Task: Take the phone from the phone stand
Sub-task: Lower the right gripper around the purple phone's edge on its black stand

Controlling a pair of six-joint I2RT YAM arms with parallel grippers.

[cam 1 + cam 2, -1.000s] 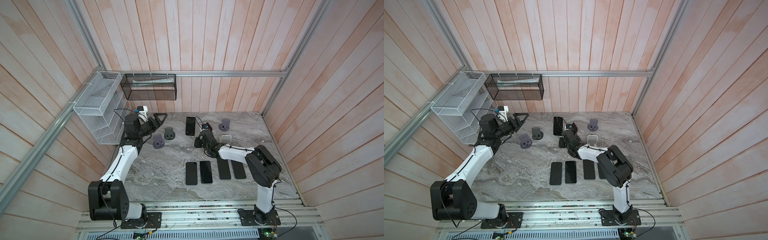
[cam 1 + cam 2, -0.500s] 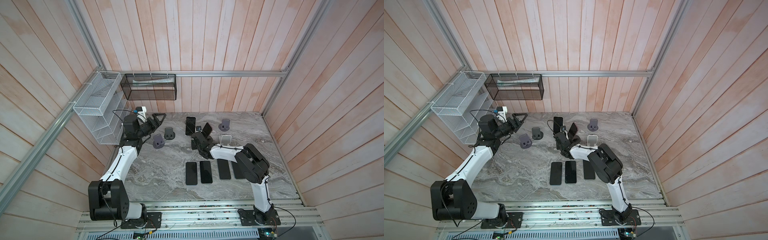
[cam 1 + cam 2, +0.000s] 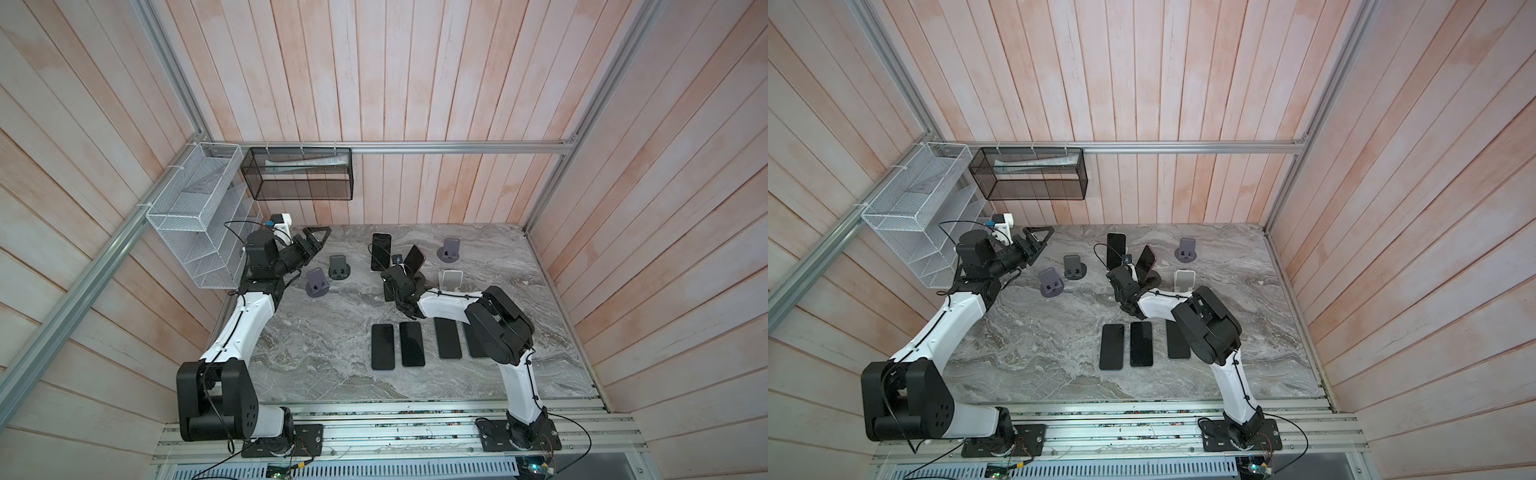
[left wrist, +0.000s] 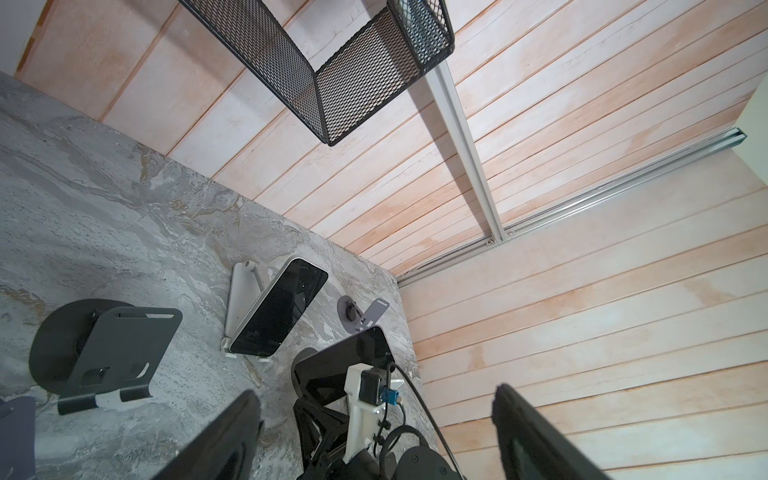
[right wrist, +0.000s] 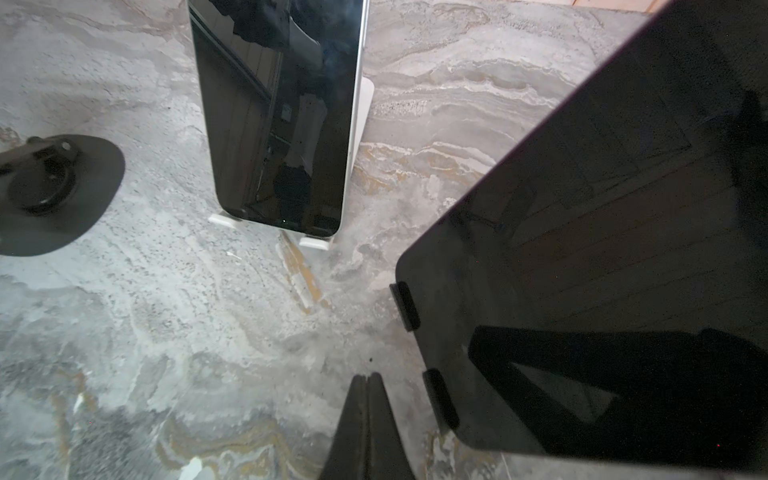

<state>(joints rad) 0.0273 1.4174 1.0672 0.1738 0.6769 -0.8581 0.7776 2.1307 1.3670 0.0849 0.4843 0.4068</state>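
Observation:
Two phones rest on stands at the back of the table. One phone [image 3: 381, 251] [image 5: 278, 112] leans on a white stand [image 5: 316, 242]. A dark phone [image 3: 414, 257] [image 5: 602, 249] tilts on a black stand [image 5: 405, 305]. My right gripper [image 3: 394, 271] [image 5: 368, 376] is shut and empty, low over the table between the two, just beside the black stand's lip. My left gripper [image 3: 316, 240] [image 4: 376, 392] hangs open and empty at the back left, well apart from both phones.
Empty stands are spread over the marble table [image 3: 316, 357]: a dark one [image 3: 340, 266], two lilac ones [image 3: 318, 283] [image 3: 451, 249] and a white one [image 3: 452, 279]. Several phones [image 3: 382, 347] lie flat in a row near the front. A white wire rack [image 3: 195, 216] and a black mesh basket [image 3: 297, 174] hang on the walls.
My right arm's elbow has swung left and its wrist has turned, uncovering the tilted dark phone. The left gripper has narrowed slightly and stayed in place.

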